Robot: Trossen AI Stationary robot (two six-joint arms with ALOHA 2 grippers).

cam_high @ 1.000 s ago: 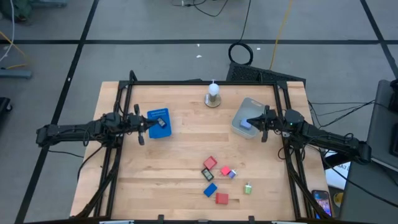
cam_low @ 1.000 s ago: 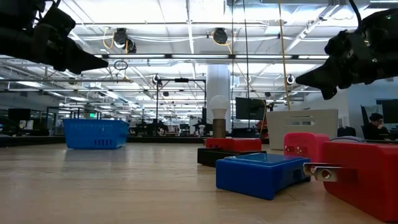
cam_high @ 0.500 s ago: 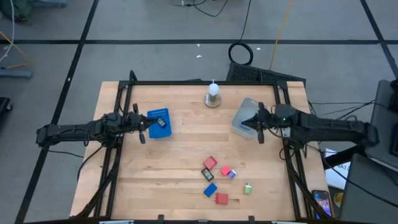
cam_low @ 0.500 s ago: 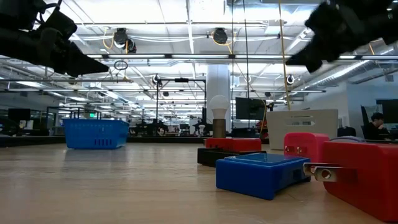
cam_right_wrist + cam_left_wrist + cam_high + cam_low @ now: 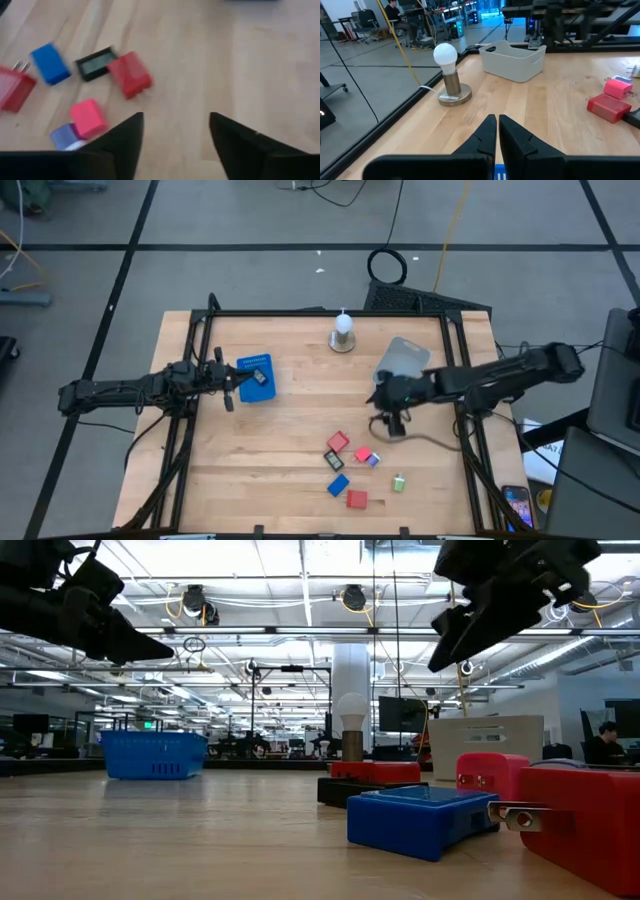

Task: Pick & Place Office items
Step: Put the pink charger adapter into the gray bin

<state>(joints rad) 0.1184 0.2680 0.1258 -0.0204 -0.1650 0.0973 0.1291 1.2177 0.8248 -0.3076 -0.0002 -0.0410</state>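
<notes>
The right gripper point(image 5: 386, 402) hangs above the table's middle right, just near of the grey tub point(image 5: 402, 360), its fingers point(image 5: 237, 140) spread wide with nothing between them. Near of it, toward the table's near edge, the office items point(image 5: 350, 465) lie loosely clustered: a red block point(image 5: 130, 74) touching a flat black piece point(image 5: 94, 63), a blue block point(image 5: 49, 62), a pink block point(image 5: 88, 117) against a pale blue one point(image 5: 64, 136), a red plug-like piece point(image 5: 15, 89) and a small green piece point(image 5: 398, 483) off to the right. No writing on them can be read.

The left gripper point(image 5: 228, 385) waits at the table's left, its tips over the blue basket point(image 5: 257, 376), its fingers point(image 5: 485, 136) closed together and empty. The basket has slots in its wall. A bulb on a round base point(image 5: 343, 332) stands at the far edge.
</notes>
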